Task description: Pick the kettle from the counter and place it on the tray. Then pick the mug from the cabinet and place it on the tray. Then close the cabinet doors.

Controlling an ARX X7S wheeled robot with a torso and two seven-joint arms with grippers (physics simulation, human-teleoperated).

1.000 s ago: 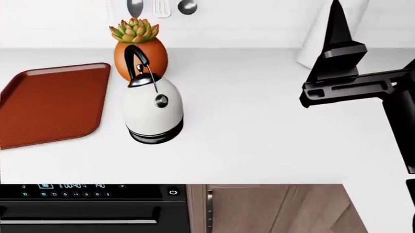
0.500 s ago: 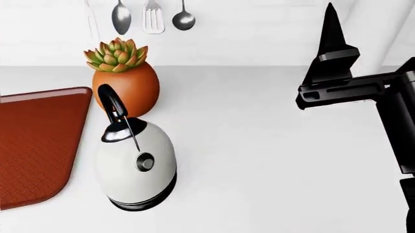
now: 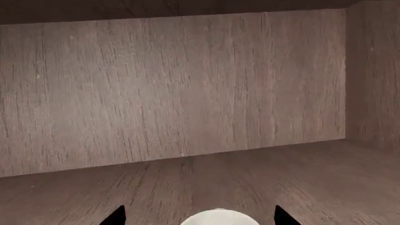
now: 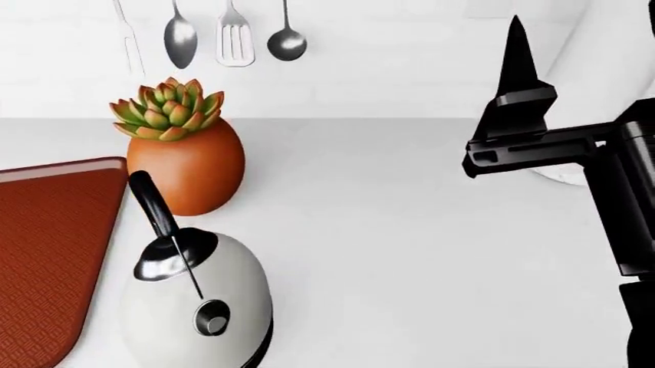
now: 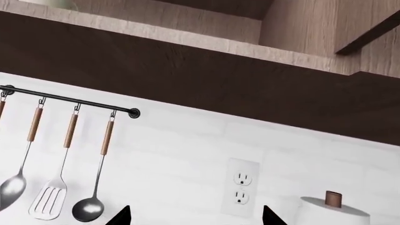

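Note:
The white kettle (image 4: 195, 307) with its black arched handle stands on the white counter (image 4: 409, 253), right beside the dark-red tray (image 4: 41, 245) and not on it. The off-white mug (image 3: 218, 218) shows only as a rim inside the wooden cabinet (image 3: 187, 93). My left gripper (image 3: 198, 217) is open, with the mug between its two black fingertips and a gap on each side. It is out of the head view. My right gripper (image 4: 516, 46) points upward above the counter's right part, far from the kettle. In the right wrist view it (image 5: 195, 216) is open and empty.
An orange plant pot (image 4: 186, 165) with a succulent stands just behind the kettle. Spoons and a spatula (image 4: 233, 34) hang on a rail on the back wall. A paper towel roll (image 5: 331, 211) and a wall outlet (image 5: 240, 186) are at the right, under the cabinet's underside (image 5: 187, 61).
The head view has closed in and tilted up: kettle, pot and tray slid down and left and grew, and the oven front dropped out of view. The right gripper stayed almost in place.

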